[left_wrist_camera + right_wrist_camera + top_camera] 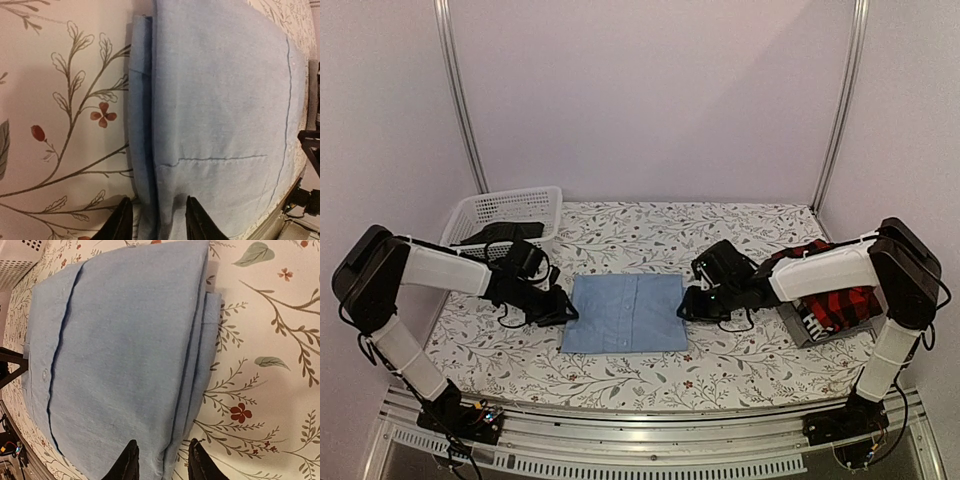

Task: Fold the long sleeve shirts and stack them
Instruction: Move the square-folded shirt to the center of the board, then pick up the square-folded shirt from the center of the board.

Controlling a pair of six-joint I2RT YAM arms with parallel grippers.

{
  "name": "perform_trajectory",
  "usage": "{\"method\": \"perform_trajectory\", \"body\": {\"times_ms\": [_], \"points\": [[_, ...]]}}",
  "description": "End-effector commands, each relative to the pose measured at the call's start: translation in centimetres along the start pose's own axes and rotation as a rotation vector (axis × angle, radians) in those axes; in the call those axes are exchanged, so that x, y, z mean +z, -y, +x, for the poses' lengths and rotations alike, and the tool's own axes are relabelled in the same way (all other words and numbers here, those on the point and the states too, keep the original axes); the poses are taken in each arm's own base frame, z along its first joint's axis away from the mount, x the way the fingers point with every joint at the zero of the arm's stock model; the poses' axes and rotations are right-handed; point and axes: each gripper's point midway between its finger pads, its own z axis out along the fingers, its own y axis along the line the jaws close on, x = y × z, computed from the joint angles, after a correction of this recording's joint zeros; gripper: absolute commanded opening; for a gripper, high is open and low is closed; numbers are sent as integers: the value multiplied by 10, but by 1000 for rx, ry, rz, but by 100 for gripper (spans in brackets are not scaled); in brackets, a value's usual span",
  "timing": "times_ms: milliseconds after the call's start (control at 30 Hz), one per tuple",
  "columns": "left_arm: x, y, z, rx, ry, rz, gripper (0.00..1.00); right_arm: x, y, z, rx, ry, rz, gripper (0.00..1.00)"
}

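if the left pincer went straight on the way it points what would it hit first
The light blue shirt: its folded edge lies between the parted fingers of the left pincer, so cloth comes first; whether they touch is unclear.

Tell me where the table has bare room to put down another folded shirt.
Free: the far strip of table between the basket and the plaid shirt, and the near strip before the blue shirt. Crowded: both its sides, where left gripper and right gripper sit.

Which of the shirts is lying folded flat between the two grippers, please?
The light blue button-up shirt at centre; the red-and-black plaid shirt lies bunched on the right.
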Motion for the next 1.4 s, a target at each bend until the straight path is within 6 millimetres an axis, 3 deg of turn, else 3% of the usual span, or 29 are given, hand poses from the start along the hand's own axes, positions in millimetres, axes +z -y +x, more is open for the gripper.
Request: {"method": "perform_trajectory", "body": {"times_ms": [0, 167, 400, 567, 733, 833, 933, 1000, 1133, 1367], "points": [[2, -4, -7, 26, 8, -32, 40, -3, -5, -30, -26, 72, 58, 33], [9, -10, -14, 35, 12, -71, 40, 13, 3, -37, -55, 65, 133, 26], [15, -18, -6, 34, -14, -95, 39, 28, 15, -24, -68, 14, 173, 17], [15, -24, 0, 27, -35, -116, 40, 27, 38, -11, -71, -4, 255, 16], [22, -21, 5, 15, -64, -92, 39, 30, 39, -6, -69, -20, 249, 15], [28, -7, 10, 9, -81, -43, 31, 33, 38, -6, -70, -23, 242, 15], [31, -3, 12, -30, -92, -20, 11, 34, 38, -5, -71, -25, 243, 15], [28, 0, 10, -40, -83, -11, 0, 33, 39, -4, -71, -24, 244, 15], [12, 15, -2, -12, -59, 7, 0, 33, 35, -3, -81, -27, 234, 15], [-36, 35, -26, 89, -31, -5, 0, 37, 6, -2, -122, -25, 171, 16]]}}
